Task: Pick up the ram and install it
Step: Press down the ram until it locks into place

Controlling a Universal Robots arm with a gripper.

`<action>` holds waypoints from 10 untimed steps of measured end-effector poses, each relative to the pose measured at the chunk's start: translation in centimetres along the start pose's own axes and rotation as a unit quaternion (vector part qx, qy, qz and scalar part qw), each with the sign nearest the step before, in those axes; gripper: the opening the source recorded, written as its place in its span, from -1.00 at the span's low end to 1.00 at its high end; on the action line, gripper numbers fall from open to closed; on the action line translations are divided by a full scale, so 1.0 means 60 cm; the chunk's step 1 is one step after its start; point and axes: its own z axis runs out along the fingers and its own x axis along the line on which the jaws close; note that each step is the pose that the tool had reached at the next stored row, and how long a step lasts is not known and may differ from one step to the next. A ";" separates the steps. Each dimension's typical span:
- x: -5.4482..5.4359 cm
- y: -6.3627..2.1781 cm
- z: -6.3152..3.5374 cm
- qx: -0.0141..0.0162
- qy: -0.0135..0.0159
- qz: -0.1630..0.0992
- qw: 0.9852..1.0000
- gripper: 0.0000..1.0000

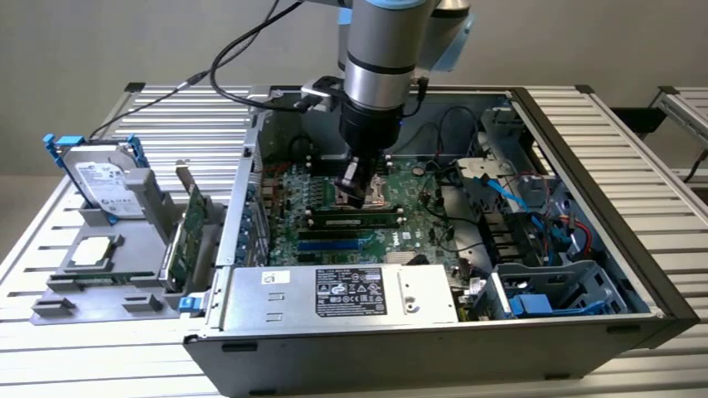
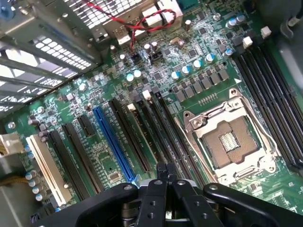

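The arm's gripper [image 1: 354, 192] hangs low inside the open computer case [image 1: 619, 274], its jaws closed and empty, poised over the motherboard [image 1: 426, 207] near the CPU socket [image 2: 228, 142]. The ram [image 1: 356, 220] lies seated in a slot just below the fingertips in the exterior view, a thin green stick running across the board, with blue slots [image 1: 335, 243] next to it toward the power supply [image 1: 343, 292]. In the wrist view the closed fingers [image 2: 163, 182] point at the long black slots [image 2: 165, 137] between a blue expansion slot [image 2: 113, 144] and the socket. Outside the case, on the slatted table [image 1: 45, 365] toward the exterior view's left, stand a hard drive [image 1: 102, 178] and a green card [image 1: 194, 228] in a grey holder [image 1: 99, 286].
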 end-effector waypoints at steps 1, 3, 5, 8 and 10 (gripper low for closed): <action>0.000 0.000 0.000 -0.001 0.000 0.009 1.000 -0.79; 0.000 0.000 0.000 -0.002 -0.001 0.025 1.000 -0.79; 0.000 0.000 0.000 -0.003 -0.002 0.043 0.999 -0.79; 0.000 0.000 0.000 -0.005 -0.004 0.068 0.998 -0.79; 0.000 0.000 0.000 -0.006 -0.005 0.085 0.996 -0.79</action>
